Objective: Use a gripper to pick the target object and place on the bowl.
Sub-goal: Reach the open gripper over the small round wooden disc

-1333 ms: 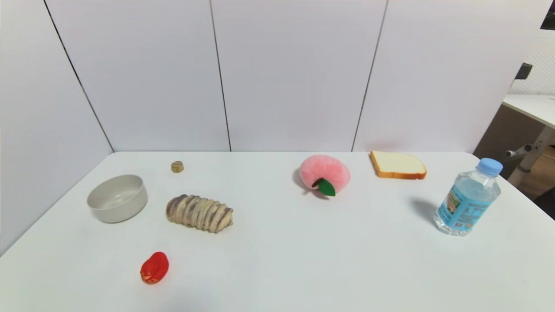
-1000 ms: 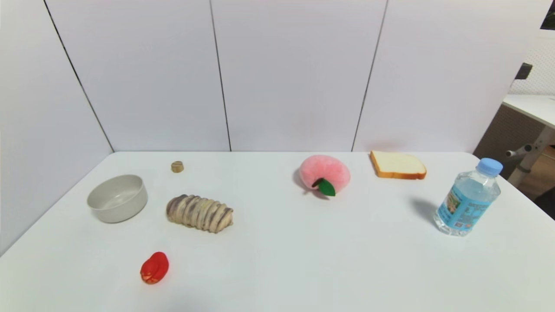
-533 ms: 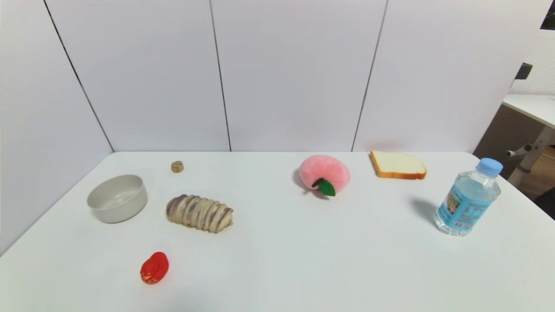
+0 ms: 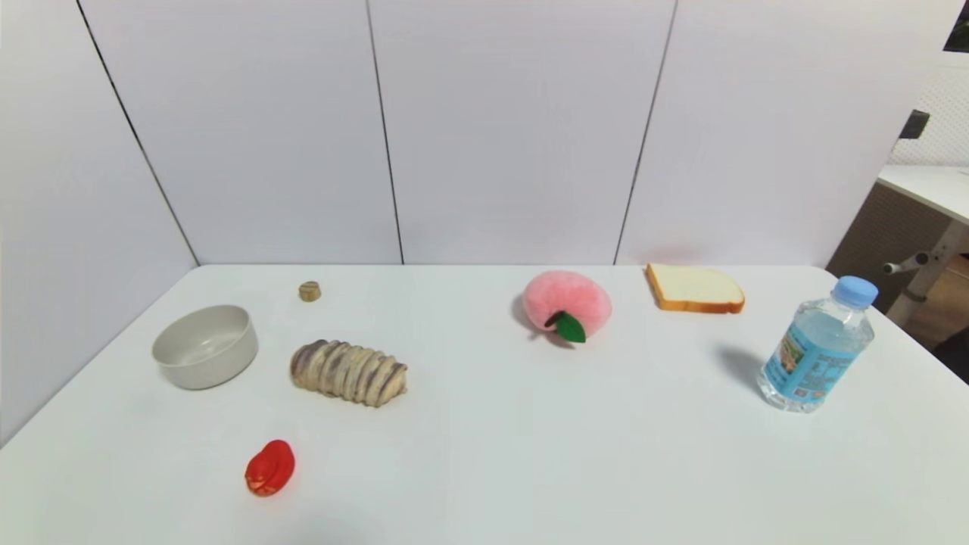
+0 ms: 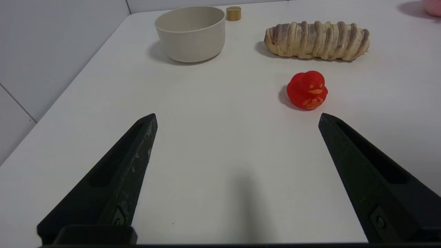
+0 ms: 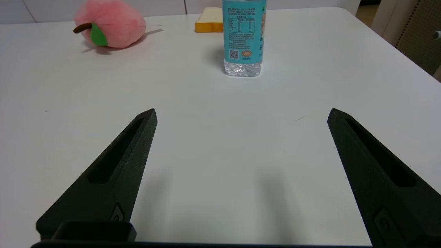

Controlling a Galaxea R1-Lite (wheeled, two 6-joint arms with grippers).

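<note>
- tan target object [image 4: 309, 291] lay far ahead of the left gripper [image 5: 237, 117], beyond the bowl [image 5: 190, 32].
- fingers spread wide, empty; pick not begun.
- next: reach past bowl.
- right gripper [image 6: 241, 115] idle, also spread.

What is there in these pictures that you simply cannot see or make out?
- Both arms: absent from the head view; the left gripper and right gripper show only as open fingertips in their wrist views.
- Water bottle: cap cut off by the right wrist view's edge; label text too small in every view.
- Target object: too small in the head view to show detail.
- Bowl: its floor hidden by its near wall in the left wrist view.
</note>
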